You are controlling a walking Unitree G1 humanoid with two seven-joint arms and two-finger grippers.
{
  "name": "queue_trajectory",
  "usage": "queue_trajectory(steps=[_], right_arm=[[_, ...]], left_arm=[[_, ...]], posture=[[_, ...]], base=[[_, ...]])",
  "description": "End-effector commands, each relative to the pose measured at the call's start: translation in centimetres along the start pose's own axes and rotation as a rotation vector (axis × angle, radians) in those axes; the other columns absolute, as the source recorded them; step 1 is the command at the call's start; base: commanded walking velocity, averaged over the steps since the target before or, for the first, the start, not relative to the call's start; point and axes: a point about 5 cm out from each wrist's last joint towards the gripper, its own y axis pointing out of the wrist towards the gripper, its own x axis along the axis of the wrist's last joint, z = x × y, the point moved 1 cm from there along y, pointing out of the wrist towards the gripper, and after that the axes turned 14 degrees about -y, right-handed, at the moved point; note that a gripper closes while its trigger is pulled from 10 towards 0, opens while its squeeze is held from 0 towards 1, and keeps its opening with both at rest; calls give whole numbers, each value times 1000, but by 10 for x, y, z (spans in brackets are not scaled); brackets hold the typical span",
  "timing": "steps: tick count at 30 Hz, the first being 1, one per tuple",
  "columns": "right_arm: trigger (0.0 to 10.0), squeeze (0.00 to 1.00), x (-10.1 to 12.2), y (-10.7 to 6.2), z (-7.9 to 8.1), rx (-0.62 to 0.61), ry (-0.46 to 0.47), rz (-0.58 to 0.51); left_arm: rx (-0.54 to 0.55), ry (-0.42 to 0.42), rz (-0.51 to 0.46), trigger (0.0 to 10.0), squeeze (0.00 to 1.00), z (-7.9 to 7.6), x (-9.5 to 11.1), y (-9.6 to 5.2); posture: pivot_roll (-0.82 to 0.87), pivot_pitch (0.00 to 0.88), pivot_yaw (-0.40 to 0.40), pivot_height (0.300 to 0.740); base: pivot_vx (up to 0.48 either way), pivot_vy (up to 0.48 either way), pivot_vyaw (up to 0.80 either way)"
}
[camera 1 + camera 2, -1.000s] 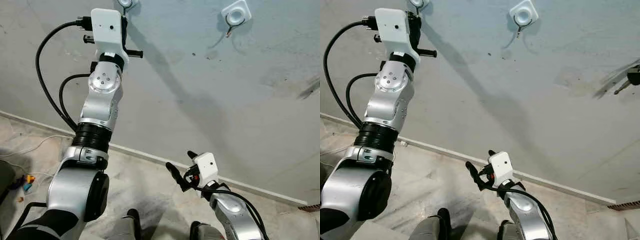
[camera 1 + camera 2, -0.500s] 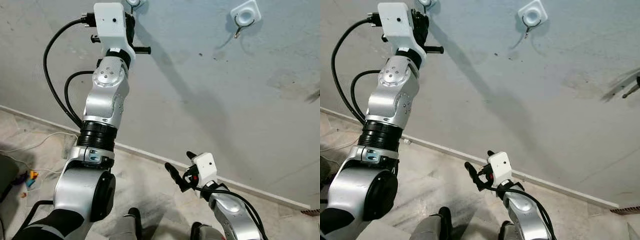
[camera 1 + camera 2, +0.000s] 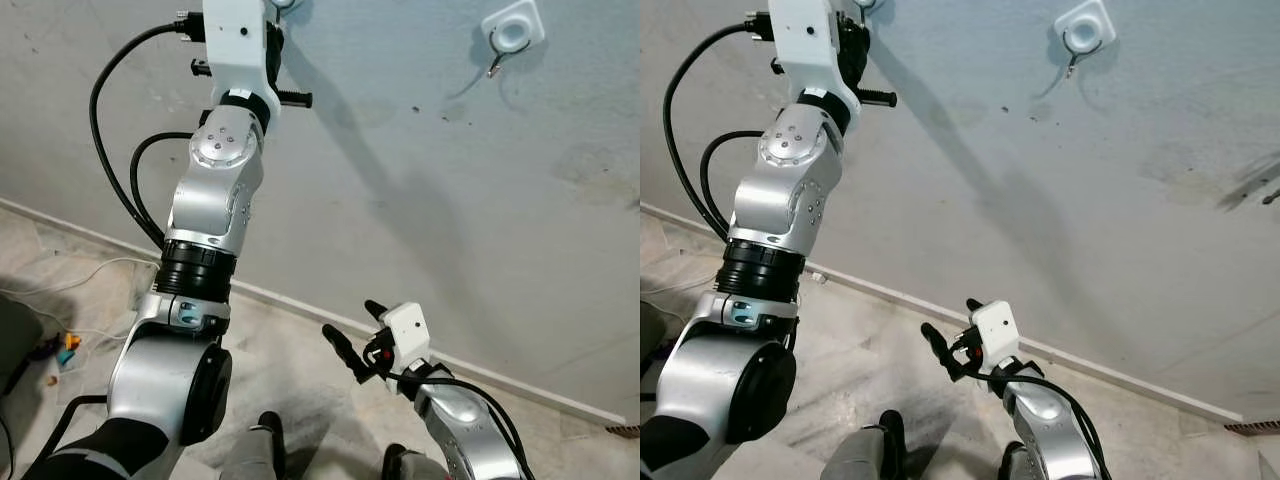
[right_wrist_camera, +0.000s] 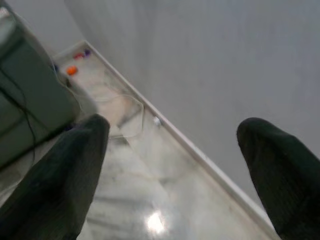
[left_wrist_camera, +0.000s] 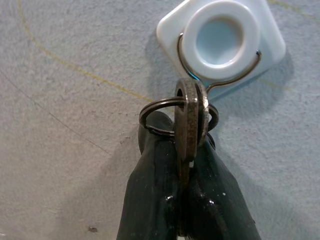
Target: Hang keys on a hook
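A pale grey plaster wall [image 3: 420, 200] runs down to a skirting strip and a marbled floor [image 3: 290, 380]. On the left, the left gripper [image 5: 186, 150] is raised high against the wall, its fingers [image 5: 150, 200] pinched on the keys [image 5: 189, 125] so that the key ring [image 5: 150, 114] stands out just below the wire of a white hook [image 5: 220, 45], seemingly to let the ring slip over it. Further right a second white hook [image 3: 512, 32] hangs bare. Low on the right, the right gripper [image 3: 358, 338] idles with fingers spread apart, holding nothing.
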Motion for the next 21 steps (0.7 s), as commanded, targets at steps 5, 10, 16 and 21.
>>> queue_trajectory(steps=[5, 10, 16, 21], right_arm=[[10000, 0, 31, 5, -5, -2, -19, -107], [10000, 0, 34, 9, -4, 9, -24, -117], [10000, 0, 35, 8, -3, 23, -27, -105], [10000, 0, 35, 8, -6, 15, -36, -100]], left_arm=[[-48, 37, -22, 10000, 0, -6, -1, -11], [-60, 58, -1, 10000, 0, -5, -11, -20], [-87, 64, 32, 10000, 0, -2, -38, -50], [-101, 81, 75, 10000, 0, 2, -58, -70]], posture=[[-103, 238, 66, 740], [-100, 235, 65, 740], [-98, 231, 58, 740], [-93, 225, 55, 740]], base=[[0, 0, 320], [0, 0, 800], [0, 0, 800], [0, 0, 800]])
